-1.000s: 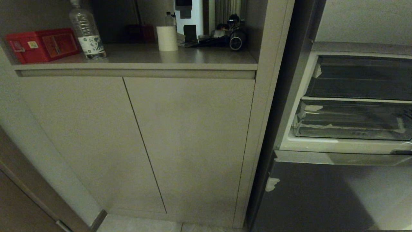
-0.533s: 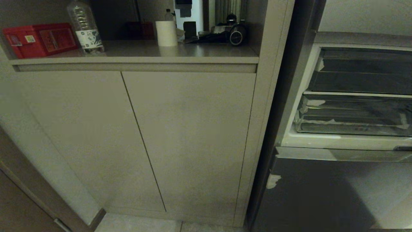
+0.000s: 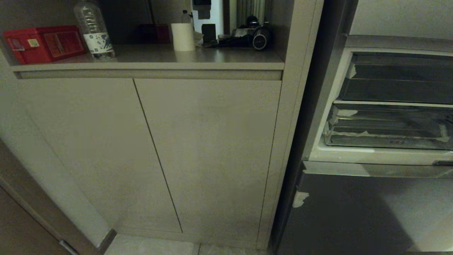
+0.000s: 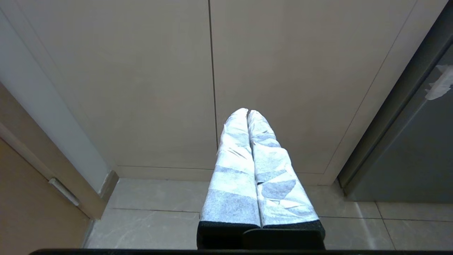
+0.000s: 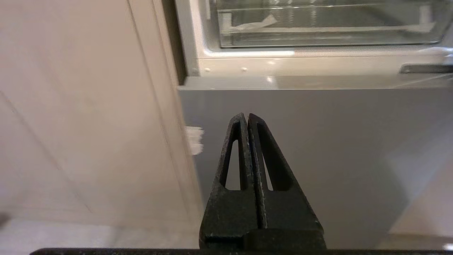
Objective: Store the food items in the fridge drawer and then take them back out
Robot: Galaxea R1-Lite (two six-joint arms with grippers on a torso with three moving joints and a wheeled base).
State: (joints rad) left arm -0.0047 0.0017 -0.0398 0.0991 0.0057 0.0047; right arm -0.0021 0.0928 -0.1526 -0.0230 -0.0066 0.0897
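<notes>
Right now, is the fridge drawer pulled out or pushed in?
Pushed in: the fridge drawer sits inside the fridge frame, its front behind the white sill.

1. Beige cabinet (image 3: 208,156) with two closed doors fills the middle, dimly lit.
2. Its shelf (image 3: 198,56) carries a red box (image 3: 44,42), bottle (image 3: 93,32) and paper roll (image 3: 183,36).
3. Pale tiled floor (image 4: 159,212) lies below.
4. Fridge (image 3: 354,212) stands right of it.

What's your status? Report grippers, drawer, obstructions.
Left gripper shut, empty, facing cabinet doors. Right gripper shut, empty, below fridge drawer. Drawer pushed in. No food items sighted.
</notes>
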